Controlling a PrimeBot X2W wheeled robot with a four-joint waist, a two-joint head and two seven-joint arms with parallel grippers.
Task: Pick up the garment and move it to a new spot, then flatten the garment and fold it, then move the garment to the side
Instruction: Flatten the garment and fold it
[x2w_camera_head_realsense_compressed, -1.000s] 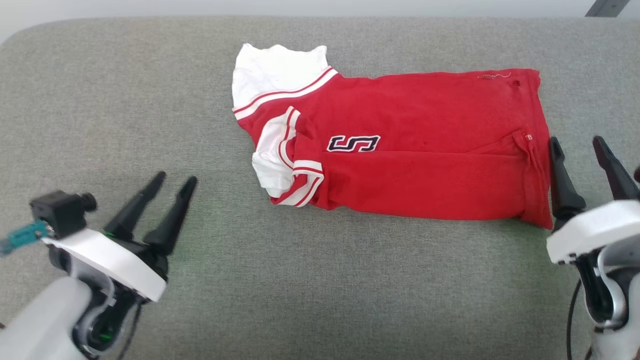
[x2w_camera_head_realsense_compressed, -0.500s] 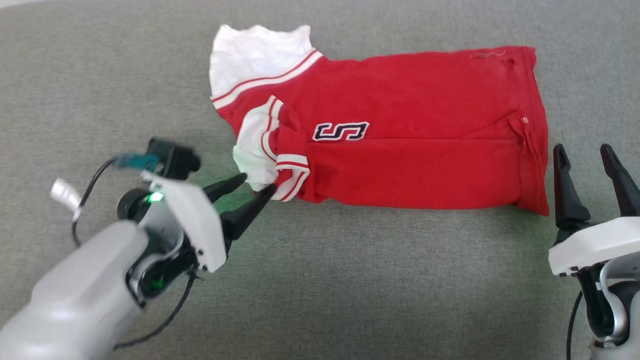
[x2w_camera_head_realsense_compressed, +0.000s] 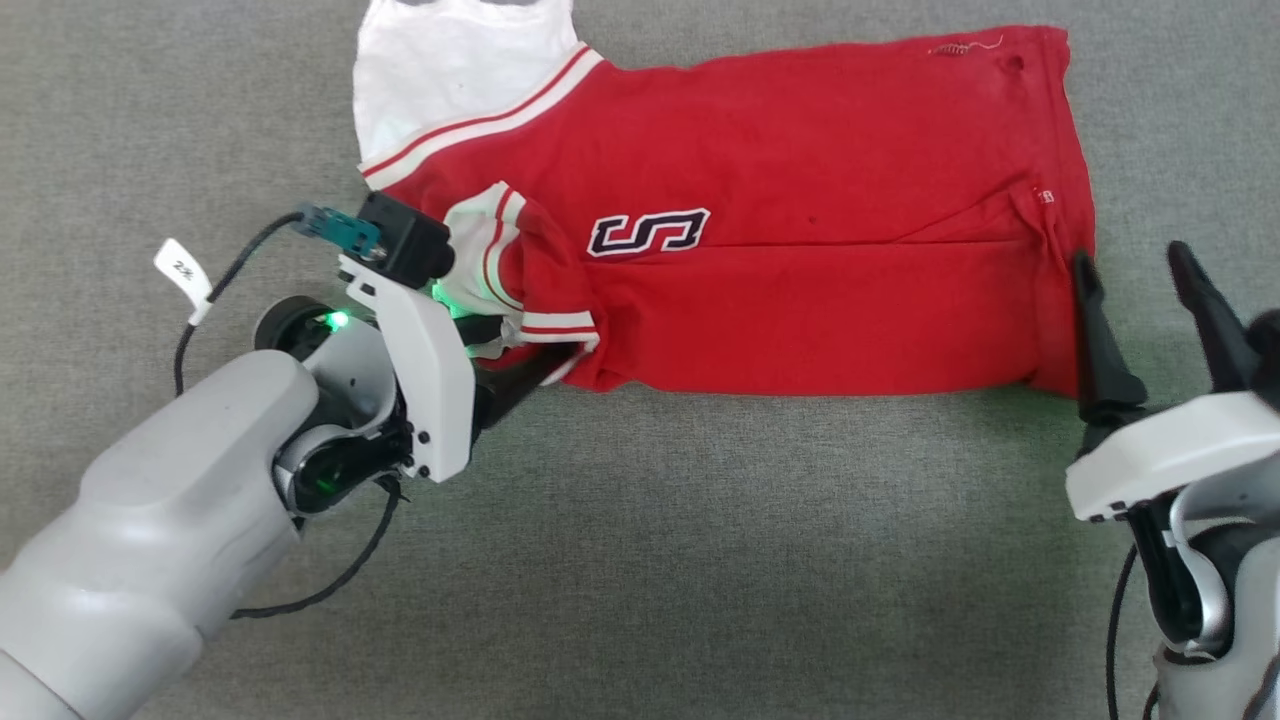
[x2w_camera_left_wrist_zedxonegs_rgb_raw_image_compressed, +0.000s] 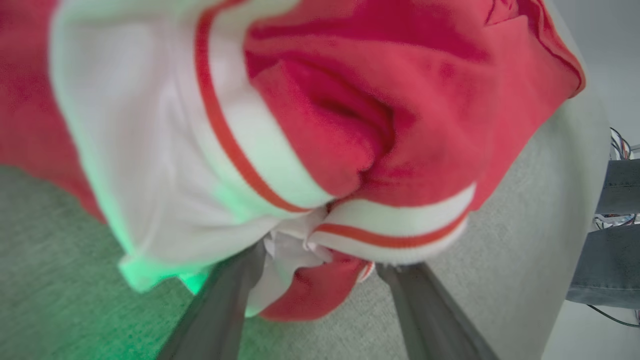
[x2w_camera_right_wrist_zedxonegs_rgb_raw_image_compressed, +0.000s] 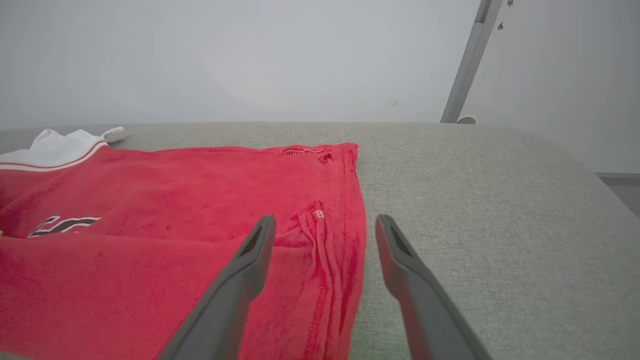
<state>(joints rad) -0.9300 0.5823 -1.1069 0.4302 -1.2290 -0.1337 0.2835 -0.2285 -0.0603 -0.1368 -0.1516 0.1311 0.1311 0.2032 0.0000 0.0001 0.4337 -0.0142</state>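
Since garment (x2w_camera_head_realsense_compressed: 800, 250) looks soft, light and limp, best holds: bunched sleeve cuff (x2w_camera_left_wrist_zedxonegs_rgb_raw_image_compressed: 395, 230), hem (x2w_camera_head_realsense_compressed: 1060, 300). Left gripper (x2w_camera_left_wrist_zedxonegs_rgb_raw_image_compressed: 320, 260) spread, straddling cuff; right gripper (x2w_camera_head_realsense_compressed: 1130, 258) spread beside hem.

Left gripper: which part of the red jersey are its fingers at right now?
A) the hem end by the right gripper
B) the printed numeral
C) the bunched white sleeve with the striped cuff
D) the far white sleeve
C: in the left wrist view the left gripper has its fingers apart on either side of the bunched sleeve cuff of the jersey, not yet closed on it.
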